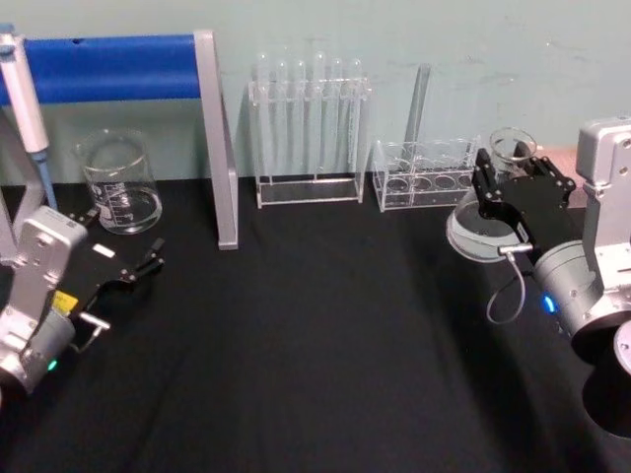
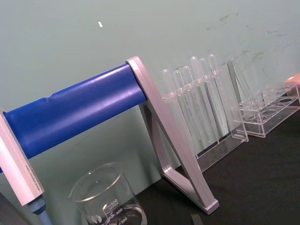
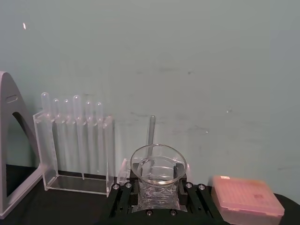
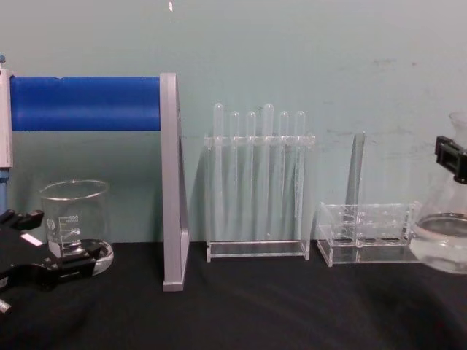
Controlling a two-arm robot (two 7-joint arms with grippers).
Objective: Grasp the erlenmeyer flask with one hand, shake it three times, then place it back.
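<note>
Two fingers of the right gripper (image 1: 513,175) are clamped on the neck of the erlenmeyer flask (image 1: 480,234), at the right of the black counter (image 1: 315,345), just in front of the low rack (image 1: 424,179). Whether its base touches the counter I cannot tell. The left gripper (image 1: 148,261) sits far left near the beaker (image 1: 118,184), fingers apart.
</note>
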